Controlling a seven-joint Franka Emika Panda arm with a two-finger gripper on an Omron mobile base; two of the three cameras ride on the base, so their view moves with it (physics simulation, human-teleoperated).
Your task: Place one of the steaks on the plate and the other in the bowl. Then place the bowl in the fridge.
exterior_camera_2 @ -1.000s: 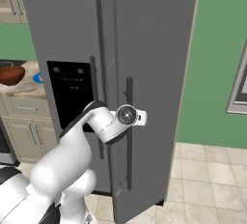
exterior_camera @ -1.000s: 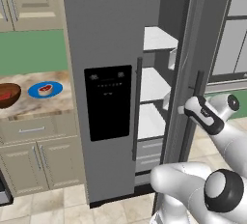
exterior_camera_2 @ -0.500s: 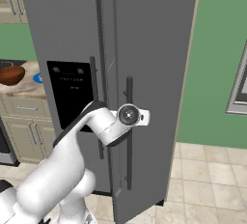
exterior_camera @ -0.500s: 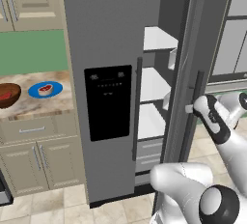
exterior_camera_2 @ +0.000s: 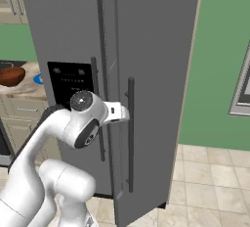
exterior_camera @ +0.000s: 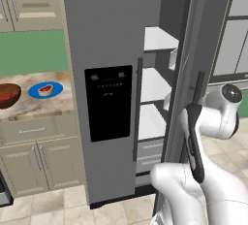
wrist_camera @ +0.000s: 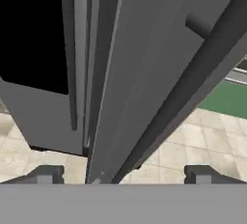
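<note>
Left base view: brown bowl [exterior_camera: 8,95] holding a steak rests on the surface, far left of the fridge [exterior_camera: 116,88]; right base view: arm at the door handle [exterior_camera_2: 130,133]; hand view: end effector [wrist_camera: 123,175] spread, apparently empty.

Bowl [exterior_camera: 8,96] left of plate [exterior_camera: 45,89] on counter [exterior_camera: 34,110], fridge [exterior_camera: 109,49] right

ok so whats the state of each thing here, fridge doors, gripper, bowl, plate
fridge: right door swung open, left door shut
gripper: open, empty, at the right door's handle
bowl: on the counter, red steak inside
plate: on the counter, fat-rimmed steak on it
</note>
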